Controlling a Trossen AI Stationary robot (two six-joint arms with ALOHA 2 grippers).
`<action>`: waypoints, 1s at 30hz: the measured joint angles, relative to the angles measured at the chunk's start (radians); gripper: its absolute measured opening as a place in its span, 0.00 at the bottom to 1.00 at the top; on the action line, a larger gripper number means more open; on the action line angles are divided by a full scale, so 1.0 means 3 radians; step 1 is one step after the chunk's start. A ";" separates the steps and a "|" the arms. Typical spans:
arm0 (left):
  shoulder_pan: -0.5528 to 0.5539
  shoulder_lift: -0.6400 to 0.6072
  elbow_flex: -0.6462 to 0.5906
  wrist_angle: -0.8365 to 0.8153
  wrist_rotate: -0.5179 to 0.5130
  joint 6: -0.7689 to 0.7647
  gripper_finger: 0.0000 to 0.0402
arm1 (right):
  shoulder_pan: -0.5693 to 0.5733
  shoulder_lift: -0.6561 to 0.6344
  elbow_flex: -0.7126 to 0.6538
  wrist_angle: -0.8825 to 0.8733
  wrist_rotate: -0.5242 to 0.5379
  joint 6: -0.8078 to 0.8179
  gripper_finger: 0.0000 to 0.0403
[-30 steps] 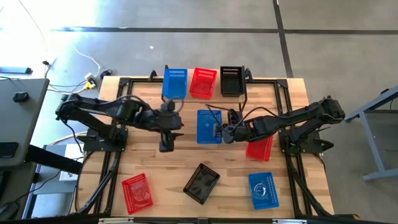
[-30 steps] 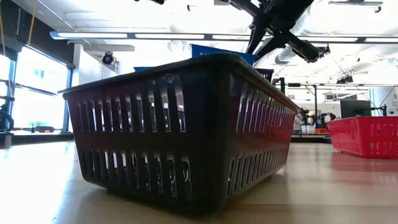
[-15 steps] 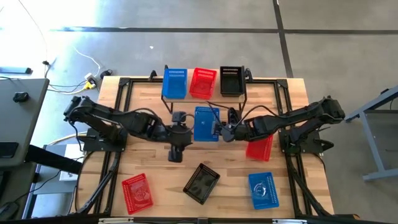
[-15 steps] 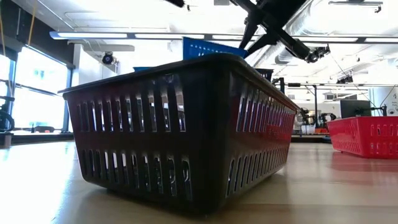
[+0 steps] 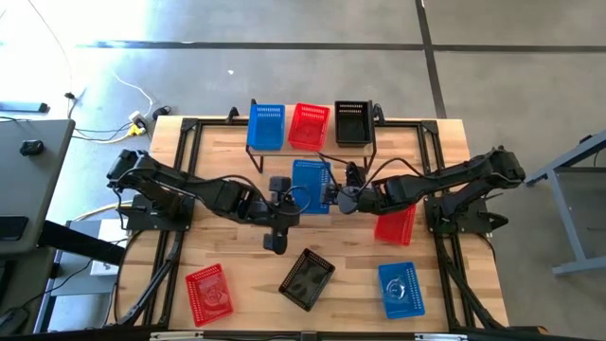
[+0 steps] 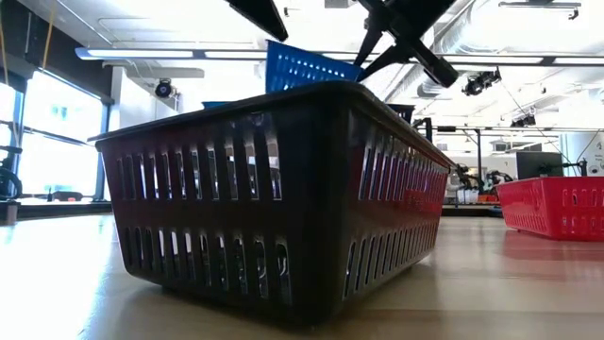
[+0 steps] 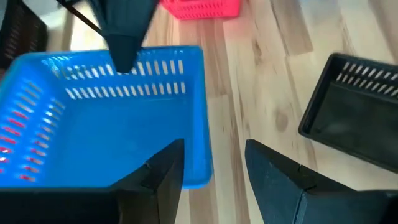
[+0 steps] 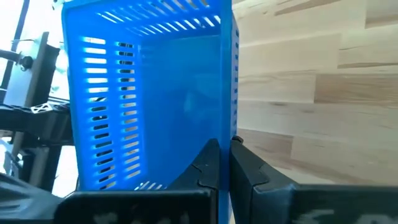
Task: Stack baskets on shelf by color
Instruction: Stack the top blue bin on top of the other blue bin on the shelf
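Perforated blue basket [image 5: 311, 186] — right tool [image 5: 337, 196] clenched on its rim — left tool [image 7: 211, 163] released.

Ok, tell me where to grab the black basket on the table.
I'd grip a long wall of the black basket at its rim, coming straight down: it sits upright and open-topped, and its thin wall suits a pinch. It lies askew, so turn the wrist to match.

Shelf [image 5: 371, 134] at table's far edge holds a blue basket [image 5: 266, 126], red basket [image 5: 310, 126], black basket [image 5: 353, 122], side by side. Second blue basket [image 5: 311, 186] mid-table, lifted, tilted. Near edge: red basket [image 5: 208, 293], black basket [image 5: 307, 278], blue basket [image 5: 398, 288]. Another red basket [image 5: 397, 225] on the right.
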 joint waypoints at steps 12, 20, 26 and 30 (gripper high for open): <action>0.0000 0.0106 -0.0002 -0.0068 -0.0167 0.0058 0.40 | 0.0038 0.0000 0.0000 0.0428 -0.0137 -0.0200 0.00; -0.0001 0.0106 -0.0002 -0.0161 -0.0173 0.0060 0.22 | 0.0185 0.0000 0.0000 0.0535 -0.0070 -0.0184 0.00; 0.0003 0.0106 -0.0002 -0.0220 -0.0056 0.0061 0.02 | 0.0200 0.0001 0.0000 0.0575 -0.0058 -0.0340 0.00; -0.0022 0.0104 -0.0002 -0.0234 -0.0058 0.0076 0.02 | 0.0200 0.0001 0.0000 0.0666 -0.0091 -0.0568 0.00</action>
